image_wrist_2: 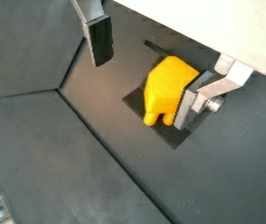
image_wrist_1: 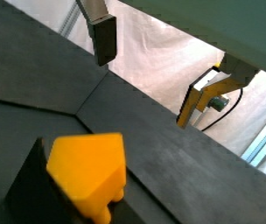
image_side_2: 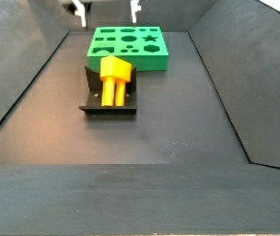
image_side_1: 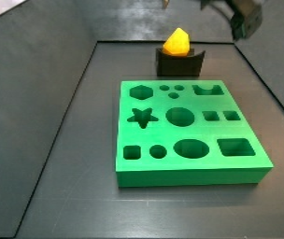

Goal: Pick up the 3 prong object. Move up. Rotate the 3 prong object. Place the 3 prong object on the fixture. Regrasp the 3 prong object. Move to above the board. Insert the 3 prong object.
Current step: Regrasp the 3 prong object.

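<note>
- 3 prong object (image_side_2: 113, 76) sits on the fixture (image_side_2: 91, 92), just beside the board (image_side_2: 130, 46), away from the floor's walls.
- Gripper (image_wrist_2: 153, 63) hangs above it, fingers (image_wrist_2: 101, 39) apart, holding nothing.
- Step: place looks done; regrasp next, which needs descending and closing on the piece.

A robot test lab

A dark box with sloped walls (image_side_2: 32, 83) and a plain floor (image_side_2: 155, 138) holds only test pieces: a green board (image_side_1: 189, 131) full of shaped holes, a black fixture (image_side_2: 106, 103) with a yellow piece (image_side_2: 113, 74) on it. The gripper (image_side_2: 106, 9) hangs at the top of the frame, fingers spread.
</note>
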Tool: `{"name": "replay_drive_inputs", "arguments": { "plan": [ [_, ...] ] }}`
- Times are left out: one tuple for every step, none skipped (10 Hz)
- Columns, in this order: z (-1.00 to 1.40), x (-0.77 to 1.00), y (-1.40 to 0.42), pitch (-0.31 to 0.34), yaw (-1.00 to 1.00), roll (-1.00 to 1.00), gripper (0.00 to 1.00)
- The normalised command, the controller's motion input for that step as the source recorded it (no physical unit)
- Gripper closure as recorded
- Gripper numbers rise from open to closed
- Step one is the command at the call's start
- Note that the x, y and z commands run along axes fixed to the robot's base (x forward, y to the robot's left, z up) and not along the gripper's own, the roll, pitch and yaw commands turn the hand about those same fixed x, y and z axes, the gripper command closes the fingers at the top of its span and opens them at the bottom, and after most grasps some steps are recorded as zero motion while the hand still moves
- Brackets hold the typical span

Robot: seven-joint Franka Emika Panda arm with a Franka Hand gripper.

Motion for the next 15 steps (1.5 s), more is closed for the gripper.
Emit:
{"name": "replay_drive_inputs", "arguments": {
  "plan": [
    [-1.0,0.08,0.04,-0.033,0.06,0.09,0.0],
    [-1.0,0.09,0.04,-0.034,0.05,0.07,0.0],
    [-1.0,0.1,0.03,-0.032,0.04,0.06,0.0],
    [-1.0,0.11,0.03,-0.026,0.03,0.06,0.0],
    [-1.0,0.12,0.02,-0.019,0.03,0.07,0.0],
    [-1.0,0.13,0.01,-0.01,0.02,0.06,0.0],
    [-0.87,0.12,0.01,-0.002,0.02,0.06,0.0],
    [-0.74,0.11,0.0,-0.002,0.03,0.06,0.0],
    [-0.65,0.1,0.0,-0.002,0.03,0.06,0.0],
    [-0.47,0.09,-0.01,0.0,0.04,0.06,0.0],
    [-0.36,0.07,-0.01,0.003,0.02,0.06,0.0],
    [-0.36,0.07,0.0,0.004,0.02,0.07,0.0],
    [-0.36,0.07,0.0,0.005,0.02,0.07,0.0],
    [-0.35,0.06,0.0,0.006,0.02,0.07,0.0],
    [-0.35,0.06,0.0,0.007,0.02,0.07,0.0]
  ]
}}
